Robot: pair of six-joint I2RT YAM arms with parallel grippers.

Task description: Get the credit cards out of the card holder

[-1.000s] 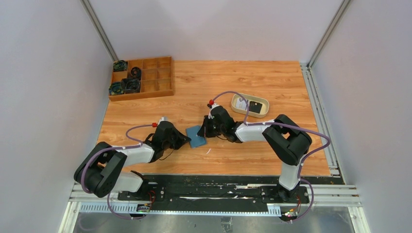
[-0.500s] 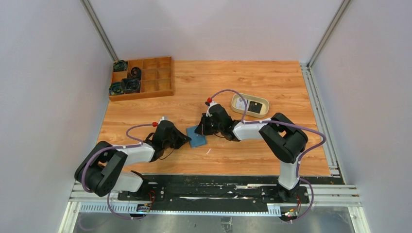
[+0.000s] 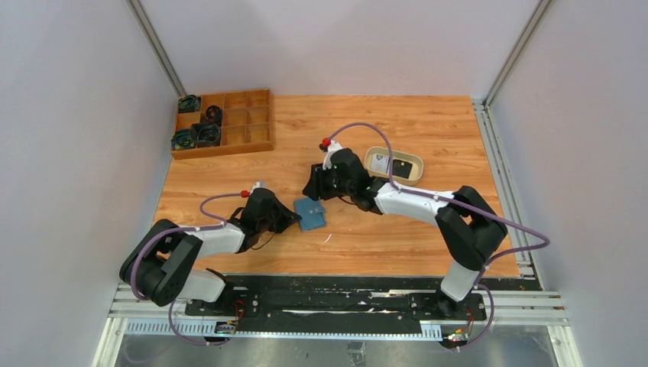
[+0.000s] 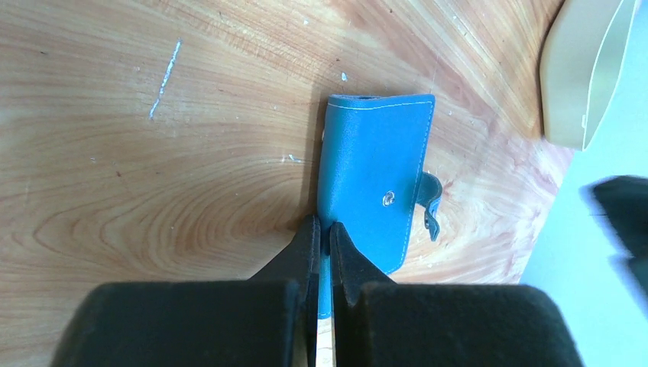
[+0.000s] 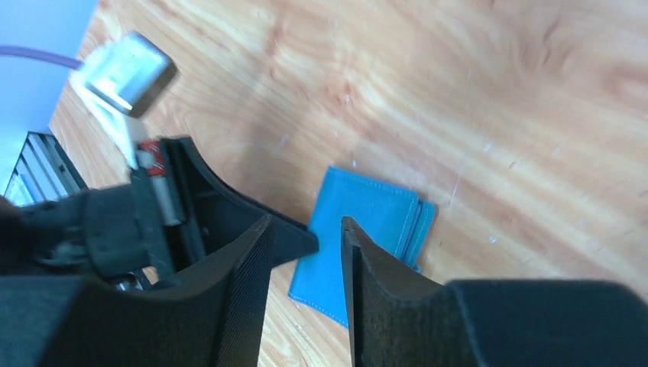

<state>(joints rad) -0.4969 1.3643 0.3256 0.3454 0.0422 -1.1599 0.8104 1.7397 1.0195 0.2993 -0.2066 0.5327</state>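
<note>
The teal-blue card holder [image 3: 310,215] lies folded shut on the wooden table, its snap button [image 4: 389,198] facing up and its strap [image 4: 432,205] loose at the side. My left gripper [image 4: 322,232] is shut on the holder's left edge [image 4: 373,164], with the leather pinched between its jaws. My right gripper [image 5: 306,223] hovers above the holder [image 5: 378,215] with its jaws open and nothing between them; in the top view it [image 3: 314,189] sits just behind the holder. No credit cards show at the holder.
A cream oval tray [image 3: 370,164] at the right back holds a dark flat item and a white one. A wooden compartment box [image 3: 229,122] with black parts stands at the back left. White scratches mark the wood near the holder.
My right gripper has opened, let go of the card holder's right edge and pulled back and away from it. The left gripper keeps its pinch and has barely moved.
</note>
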